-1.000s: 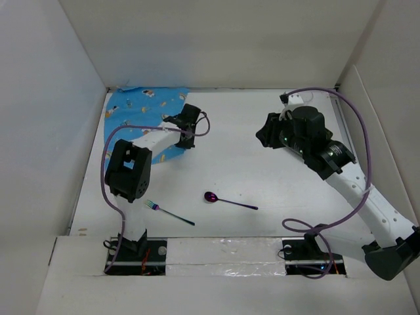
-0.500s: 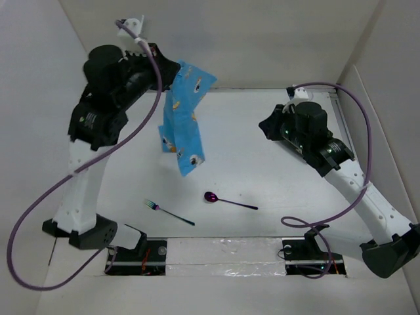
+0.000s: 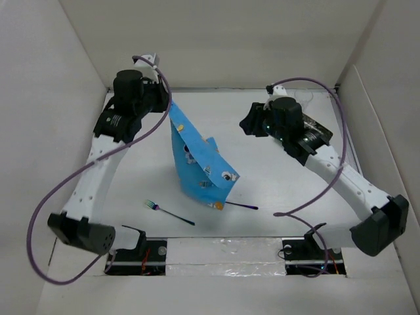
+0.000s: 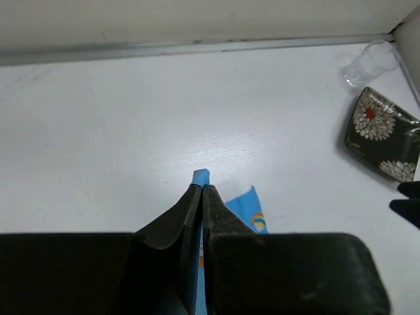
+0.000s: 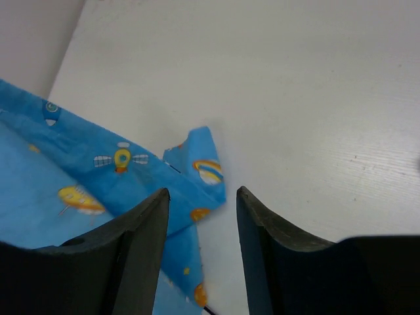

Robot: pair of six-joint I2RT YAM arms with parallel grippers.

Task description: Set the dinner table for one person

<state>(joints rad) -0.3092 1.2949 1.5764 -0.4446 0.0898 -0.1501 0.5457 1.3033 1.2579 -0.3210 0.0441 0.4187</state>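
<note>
The left gripper [image 4: 200, 189] is clamping tight on one corner of the blue placemat [image 4: 250, 209] and holding it high in the upper left of the overhead view. The cloth is hanging in a crumpled slope toward the middle of the frame. Its lower edge is hanging above the white worktop [image 3: 282, 177], which is filling the centre of that view. A thin utensil handle [image 3: 244, 207] is poking out from under that edge, and the fork [image 3: 169, 213] is lying apart at lower left. The right gripper [image 5: 200, 197] is hovering with its jaws parted and empty to the right of a folded free corner. In my judgement, it should be closing on that corner. Both arms should then be drawing the cloth taut and lowering it flat, keeping it off the hidden utensil rather than dragging it.
</note>
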